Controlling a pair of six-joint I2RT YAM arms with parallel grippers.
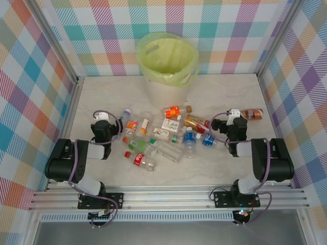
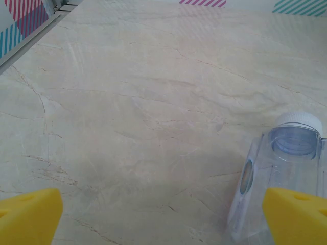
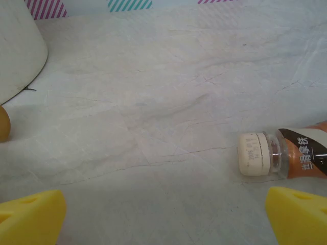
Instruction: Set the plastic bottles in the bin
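Note:
Several plastic bottles [image 1: 168, 135] lie scattered on the marble table between the two arms. The bin [image 1: 166, 61], a white bucket with a yellow-green liner, stands at the back centre. My left gripper [image 1: 102, 116] is open over bare table, and a clear bottle with a white cap [image 2: 286, 163] lies just right of it, beside the right fingertip [image 2: 299, 214]. My right gripper [image 1: 234, 113] is open too, nothing between its fingers. A brown bottle with a cream cap [image 3: 265, 153] lies on its side to its right, above the right fingertip [image 3: 299, 217].
Checked walls close the table on the left, back and right. The bin's white wall [image 3: 18, 46] shows at the far left of the right wrist view, with the end of an orange bottle [image 3: 2, 122] below it. Bare marble [image 1: 230, 89] lies right of the bin.

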